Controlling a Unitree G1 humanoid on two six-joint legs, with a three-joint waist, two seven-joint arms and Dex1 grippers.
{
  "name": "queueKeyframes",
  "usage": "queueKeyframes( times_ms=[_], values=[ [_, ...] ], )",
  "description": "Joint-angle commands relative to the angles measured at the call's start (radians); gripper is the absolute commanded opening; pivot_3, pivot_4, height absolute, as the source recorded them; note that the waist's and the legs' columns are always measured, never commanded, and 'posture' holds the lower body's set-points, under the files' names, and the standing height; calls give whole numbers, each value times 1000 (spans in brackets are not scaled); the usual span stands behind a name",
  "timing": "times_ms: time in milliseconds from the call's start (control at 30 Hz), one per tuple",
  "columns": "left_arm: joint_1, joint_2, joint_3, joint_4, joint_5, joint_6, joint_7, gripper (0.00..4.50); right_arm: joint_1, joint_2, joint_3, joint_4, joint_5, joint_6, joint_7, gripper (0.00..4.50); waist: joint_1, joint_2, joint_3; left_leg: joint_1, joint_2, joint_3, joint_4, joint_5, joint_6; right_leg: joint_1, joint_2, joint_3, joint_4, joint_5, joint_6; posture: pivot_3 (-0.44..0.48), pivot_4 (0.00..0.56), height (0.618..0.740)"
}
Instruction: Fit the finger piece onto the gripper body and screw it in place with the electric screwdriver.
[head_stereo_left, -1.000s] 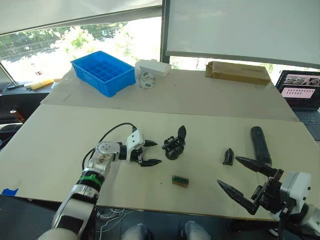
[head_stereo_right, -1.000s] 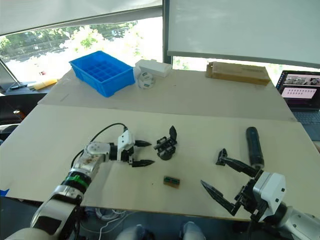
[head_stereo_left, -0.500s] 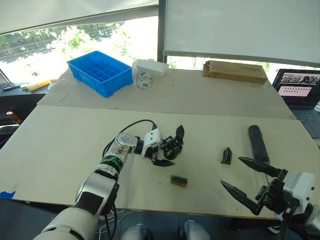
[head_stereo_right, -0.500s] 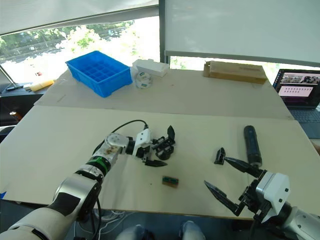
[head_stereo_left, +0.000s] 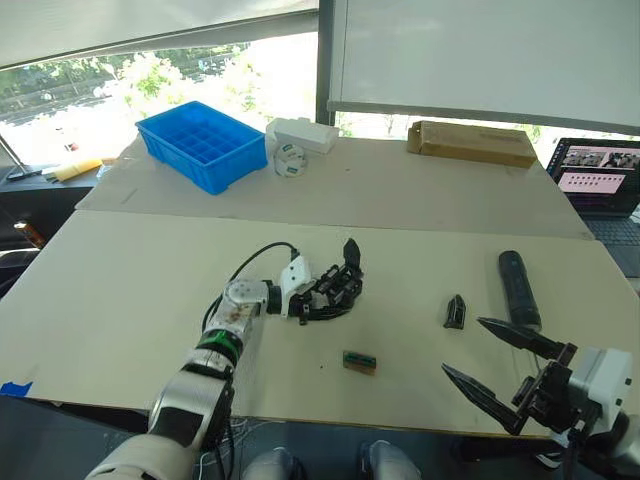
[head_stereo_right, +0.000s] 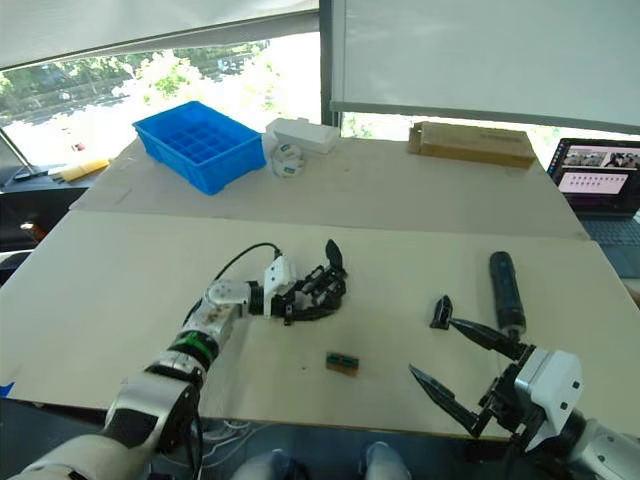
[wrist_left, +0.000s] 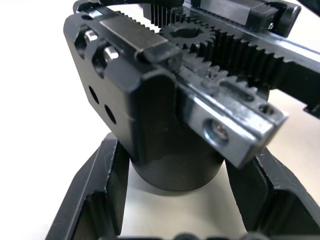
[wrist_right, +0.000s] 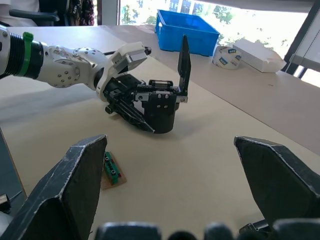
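The gripper body (head_stereo_left: 346, 281), a small black block on a round base with one pointed finger sticking up, stands left of the table's centre. My left gripper (head_stereo_left: 333, 298) is shut on it, and the left wrist view shows my fingers (wrist_left: 97, 192) flanking its round base (wrist_left: 175, 172). The finger piece (head_stereo_left: 455, 312), a small black wedge, lies on the table to the right. Just beyond it lies the electric screwdriver (head_stereo_left: 518, 290), a long black cylinder. My right gripper (head_stereo_left: 461, 344) hovers open near the front edge, close to the finger piece, holding nothing.
A small tan-and-green block (head_stereo_left: 359, 361) lies in front of the gripper body. At the back are a blue bin (head_stereo_left: 205, 142), a white box (head_stereo_left: 306, 133), a tape roll (head_stereo_left: 288, 160) and a cardboard box (head_stereo_left: 472, 143). A laptop (head_stereo_left: 596, 177) sits at the far right.
My left gripper reached right to the gripper body and shut around its base. The body has shifted slightly. My right gripper has barely moved.
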Motion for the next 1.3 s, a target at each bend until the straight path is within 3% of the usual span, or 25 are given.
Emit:
queueKeyframes(
  times_ms=[33,167,300,600,1233,1300],
  values=[
    [114,-30,2,-357,-26,184,165,2278,-15,-13,-45,3,23,-17,10,4500,1,0,0,0,0,0,0,0,0,0,0,0,0,0,0,0,150,740],
    [279,-54,-62,-610,7,350,286,2278,-15,-14,-44,9,23,-18,22,4500,4,0,0,-1,0,-1,1,0,0,0,1,0,0,0,0,0,150,740],
    [337,-62,-121,-706,27,416,355,2278,-13,-17,-47,11,26,-13,32,4500,14,1,0,0,0,-2,1,0,0,2,1,-1,0,0,1,0,150,740],
    [312,-50,-204,-646,73,395,396,2278,-22,-22,-30,9,22,-4,41,4500,31,3,-1,0,0,-2,1,0,0,2,1,-1,0,0,1,0,150,740],
    [291,-34,-225,-618,51,440,365,2278,3,-11,-33,-5,10,-12,25,4500,34,4,-2,1,-1,-2,2,-1,1,3,-1,-1,-1,0,1,0,150,740],
    [290,-24,-214,-622,47,442,368,3333,11,-9,-39,-7,11,-12,23,4500,34,4,-3,1,-1,-2,2,-1,1,3,-1,-1,-1,0,1,0,150,740]
  ],
)
